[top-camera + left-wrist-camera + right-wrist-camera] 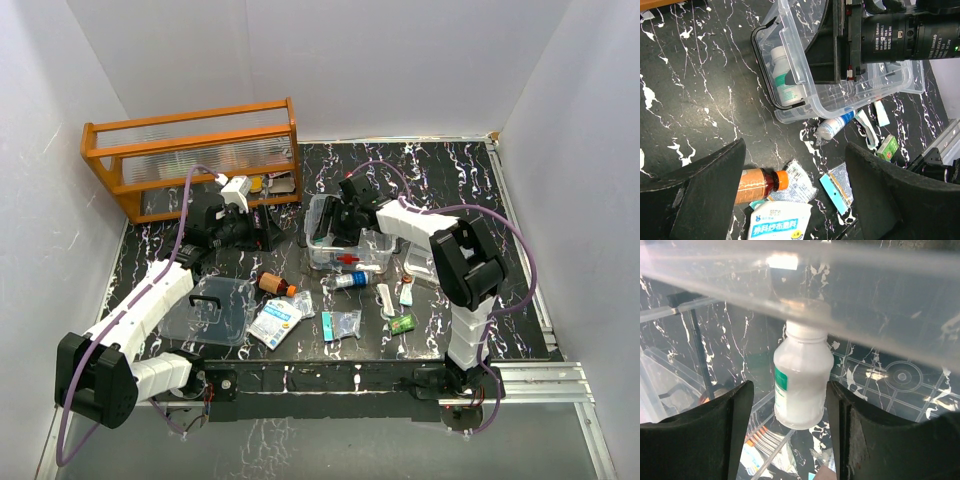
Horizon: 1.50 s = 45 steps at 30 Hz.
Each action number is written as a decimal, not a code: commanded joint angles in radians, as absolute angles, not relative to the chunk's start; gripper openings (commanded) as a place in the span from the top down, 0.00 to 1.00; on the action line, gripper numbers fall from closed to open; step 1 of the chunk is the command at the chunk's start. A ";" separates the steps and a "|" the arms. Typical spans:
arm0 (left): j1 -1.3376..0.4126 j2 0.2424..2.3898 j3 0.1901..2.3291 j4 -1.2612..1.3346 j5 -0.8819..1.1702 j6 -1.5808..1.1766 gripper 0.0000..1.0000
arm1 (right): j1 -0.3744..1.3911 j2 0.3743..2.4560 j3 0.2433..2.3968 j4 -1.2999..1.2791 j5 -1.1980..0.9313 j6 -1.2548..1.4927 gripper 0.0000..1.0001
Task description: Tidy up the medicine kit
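Closest in: found right hand (790, 386) parted around white bottle (802, 400) inside medicine kit (850, 100) on bench (440, 170); gap showing, judged not gripping. Found left hand (795, 145) wide open, empty. Judged early: lid (210, 310) off; amber bottle (275, 284), sachets (275, 322), tube (352, 281) unpacked.

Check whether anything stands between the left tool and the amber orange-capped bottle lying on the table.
Nothing visible does: the amber bottle lies uncovered below the open left tool, a blue-and-white packet beside it. Its way into the medicine kit is occupied, though: the right tool is inside the box, around a white bottle.
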State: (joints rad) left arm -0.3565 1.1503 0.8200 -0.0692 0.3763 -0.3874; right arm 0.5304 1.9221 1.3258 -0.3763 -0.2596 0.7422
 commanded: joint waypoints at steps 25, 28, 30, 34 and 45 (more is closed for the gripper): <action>-0.357 1.167 0.854 -0.150 0.341 -0.373 0.22 | 0.566 1.859 1.443 -0.446 -0.215 0.693 0.50; -0.358 1.157 0.870 -0.208 0.409 -0.296 0.23 | 0.566 1.820 1.462 -0.445 -0.192 0.672 0.48; -0.360 1.138 0.886 -0.259 0.478 -0.184 0.24 | 0.566 1.784 1.464 -0.446 -0.179 0.654 0.47; -0.410 1.087 0.867 -0.242 0.520 -0.032 0.25 | 0.566 1.686 1.416 -0.409 -0.144 0.639 0.47; -0.470 1.101 0.750 -0.293 0.553 0.565 0.27 | 0.565 1.390 1.160 -0.289 -0.003 0.635 0.43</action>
State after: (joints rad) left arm -0.4526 1.0790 0.7891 -0.2264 0.5186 0.2527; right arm 0.5629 1.4628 1.2221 -0.3637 -0.0723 0.6540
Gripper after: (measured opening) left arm 0.730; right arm 0.565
